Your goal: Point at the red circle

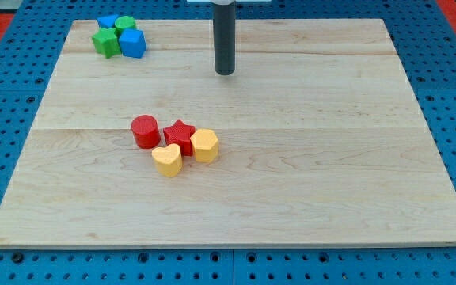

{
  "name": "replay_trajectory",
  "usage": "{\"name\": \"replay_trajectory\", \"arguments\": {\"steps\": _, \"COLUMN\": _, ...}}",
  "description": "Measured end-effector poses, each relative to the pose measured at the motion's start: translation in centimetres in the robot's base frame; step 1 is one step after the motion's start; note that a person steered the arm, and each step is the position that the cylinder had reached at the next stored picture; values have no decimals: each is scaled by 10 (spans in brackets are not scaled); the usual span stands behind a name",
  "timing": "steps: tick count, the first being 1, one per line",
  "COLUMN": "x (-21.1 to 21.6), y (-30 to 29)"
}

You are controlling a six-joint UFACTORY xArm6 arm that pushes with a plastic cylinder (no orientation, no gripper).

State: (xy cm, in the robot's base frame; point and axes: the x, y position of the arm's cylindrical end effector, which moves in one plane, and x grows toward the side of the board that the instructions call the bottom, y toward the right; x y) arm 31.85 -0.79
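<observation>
Altogether two red blocks (161,134); six others

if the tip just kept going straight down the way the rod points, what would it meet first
The rod points straight down, so my tip would meet only the bare light wooden board beneath it. No block sits there; the red cylinder block lies well off toward the view's bottom left.

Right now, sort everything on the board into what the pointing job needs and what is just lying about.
Needed:
- red circle block, at the view's left end of the middle cluster
- my tip, toward the view's top, well apart from every block

Lying about:
- red star block
- yellow heart block
- yellow hexagon block
- green star-like block
- green round block
- two blue blocks
</observation>
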Motion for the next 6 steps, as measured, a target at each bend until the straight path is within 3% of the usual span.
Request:
{"name": "replay_trajectory", "arguments": {"steps": 1, "x": 12, "y": 1}}
{"name": "replay_trajectory", "arguments": {"steps": 2, "x": 57, "y": -15}}
{"name": "replay_trajectory", "arguments": {"steps": 4, "x": 77, "y": -87}}
{"name": "replay_trajectory", "arguments": {"steps": 5, "x": 111, "y": -117}}
{"name": "replay_trajectory", "arguments": {"steps": 6, "x": 156, "y": -105}}
